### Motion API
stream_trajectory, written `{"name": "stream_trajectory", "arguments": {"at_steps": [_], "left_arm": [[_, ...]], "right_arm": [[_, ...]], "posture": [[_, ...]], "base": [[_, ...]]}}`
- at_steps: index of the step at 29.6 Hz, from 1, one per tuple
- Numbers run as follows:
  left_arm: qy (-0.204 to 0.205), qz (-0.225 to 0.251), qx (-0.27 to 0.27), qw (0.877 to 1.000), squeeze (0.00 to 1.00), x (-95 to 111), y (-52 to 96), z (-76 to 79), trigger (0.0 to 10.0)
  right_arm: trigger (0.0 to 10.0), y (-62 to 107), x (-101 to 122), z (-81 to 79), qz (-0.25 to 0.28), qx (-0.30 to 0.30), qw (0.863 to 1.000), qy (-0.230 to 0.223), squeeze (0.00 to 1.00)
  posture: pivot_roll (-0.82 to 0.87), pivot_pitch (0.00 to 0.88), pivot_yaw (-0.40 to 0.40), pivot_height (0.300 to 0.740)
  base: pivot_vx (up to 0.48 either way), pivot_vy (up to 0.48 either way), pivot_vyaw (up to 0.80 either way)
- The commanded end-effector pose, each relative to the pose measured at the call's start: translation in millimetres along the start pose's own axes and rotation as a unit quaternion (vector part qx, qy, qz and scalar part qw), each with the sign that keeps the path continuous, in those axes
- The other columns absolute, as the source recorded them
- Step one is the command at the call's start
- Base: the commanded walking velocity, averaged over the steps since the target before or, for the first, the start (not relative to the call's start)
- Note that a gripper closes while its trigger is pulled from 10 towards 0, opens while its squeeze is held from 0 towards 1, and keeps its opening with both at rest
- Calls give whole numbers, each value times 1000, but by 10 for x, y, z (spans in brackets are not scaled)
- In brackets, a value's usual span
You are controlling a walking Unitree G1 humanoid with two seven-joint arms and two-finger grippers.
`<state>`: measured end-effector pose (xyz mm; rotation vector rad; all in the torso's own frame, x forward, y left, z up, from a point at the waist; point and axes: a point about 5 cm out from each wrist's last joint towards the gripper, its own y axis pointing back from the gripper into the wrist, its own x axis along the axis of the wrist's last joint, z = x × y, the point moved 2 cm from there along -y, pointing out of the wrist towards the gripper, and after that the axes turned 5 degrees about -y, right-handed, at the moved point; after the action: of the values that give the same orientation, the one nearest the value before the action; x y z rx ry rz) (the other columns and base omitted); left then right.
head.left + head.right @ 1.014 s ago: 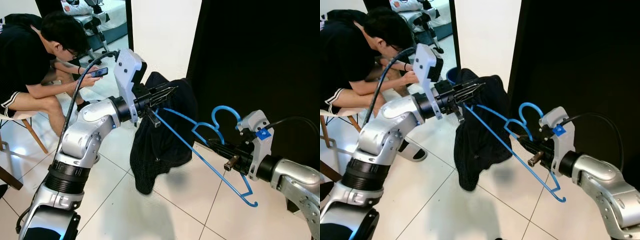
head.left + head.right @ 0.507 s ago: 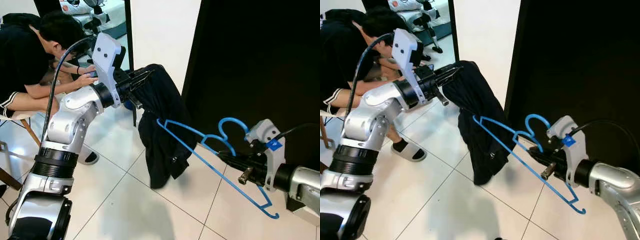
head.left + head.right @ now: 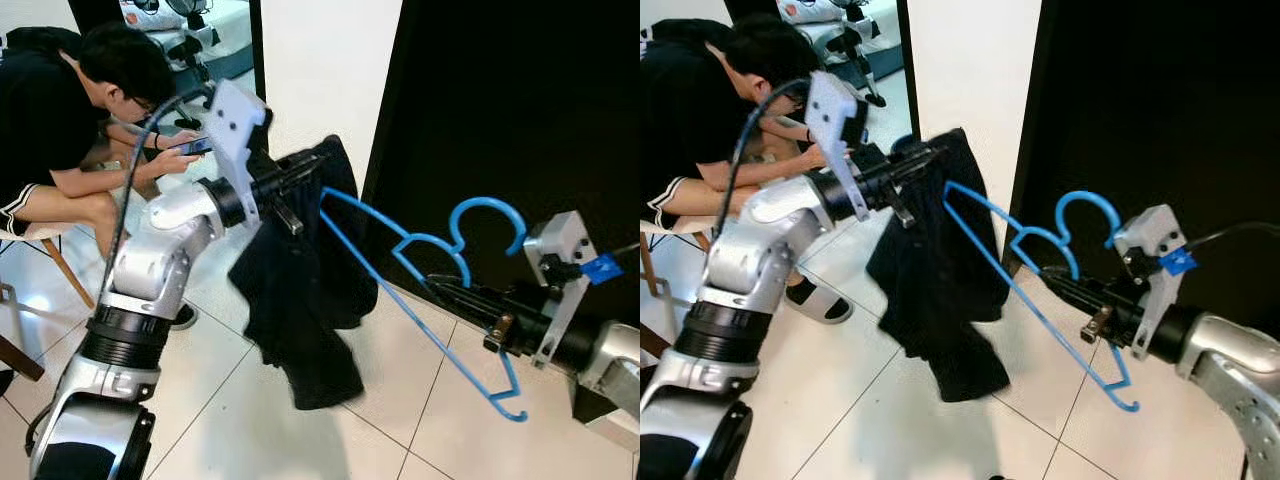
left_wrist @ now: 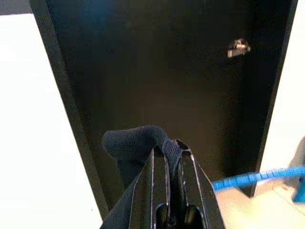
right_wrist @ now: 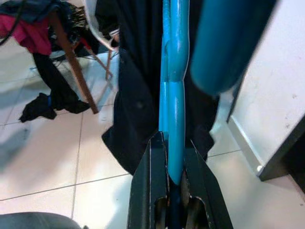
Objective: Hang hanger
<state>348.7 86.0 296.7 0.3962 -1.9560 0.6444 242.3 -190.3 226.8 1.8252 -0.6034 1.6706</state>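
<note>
A tall black panel [image 3: 520,130] fills the right side ahead of the robot, with a white wall [image 3: 320,70] beside it and pale floor tiles [image 3: 230,420] below; in the left wrist view a small metal fitting [image 4: 238,47] shows on the same dark surface; to the robot's left a person [image 3: 70,110] in a black top sits bent forward on a chair, looking at a phone [image 3: 197,146] held in their hands; a black garment [image 3: 300,300] hangs in the air in front of the panel, its upper edge bunched at the tips of the left gripper [image 3: 312,166], whose two black fingers are pressed together on the cloth, and its loose lower part drops toward the floor without clearly touching it; the blue hanger [image 3: 400,270] is held off the ground between the two arms, tilted, with one shoulder end up against the garment near the left gripper, its curved hook [image 3: 487,215] raised above the right arm, and its other end low beside that arm; the right gripper [image 3: 440,285] is closed on the hanger near its neck, and in the right wrist view the blue bar [image 5: 175,119] runs straight out from between the clamped fingers [image 5: 151,171] toward the dark cloth.
</note>
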Motion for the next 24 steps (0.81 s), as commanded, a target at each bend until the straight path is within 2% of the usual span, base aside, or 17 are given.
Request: {"name": "stream_trajectory", "arguments": {"at_steps": [1,2,3,4,6,15,18,22,23,24], "left_arm": [[-19,18,-10,1000,0,80,-36,37,10000],[-21,18,-10,1000,0,82,-43,36,10000],[-21,18,-10,1000,0,82,-43,36,10000],[-29,15,-10,999,0,83,-37,22,10000],[-32,14,-11,999,0,83,-24,11,10000],[-42,10,-28,999,0,93,20,25,10000],[-34,19,-45,998,0,117,13,84,10000],[2,47,-108,993,0,173,-30,337,10000],[2,47,-108,993,0,173,-30,337,10000],[12,54,-134,989,0,181,-40,445,10000]], "right_arm": [[10000,-53,-56,-186,-9,50,999,-8,0],[10000,-66,-81,-254,-12,70,997,-13,0],[10000,-66,-81,-254,-12,70,997,-13,0],[10000,-51,-132,-406,-26,120,992,-28,0],[10000,-23,-157,-454,-36,139,989,-34,0],[10000,40,-202,-399,-59,135,988,-34,0],[10000,29,-201,-417,-56,140,988,-36,0],[10000,-38,-234,-492,-54,159,985,-46,0],[10000,-38,-234,-492,-54,159,985,-46,0],[10000,-83,-261,-511,-54,160,984,-48,0]], "posture": [[-2,131,5,740],[-2,131,5,740],[-2,131,5,740],[-2,133,4,740],[-2,133,4,740],[-1,135,0,740],[2,134,-3,740],[4,134,-3,740],[4,134,-3,740],[4,134,-4,740]], "base": [[0,0,0],[0,0,0],[0,0,0],[0,0,0],[0,0,0],[0,0,0],[0,0,0],[0,0,0],[0,0,0],[0,0,0]]}}
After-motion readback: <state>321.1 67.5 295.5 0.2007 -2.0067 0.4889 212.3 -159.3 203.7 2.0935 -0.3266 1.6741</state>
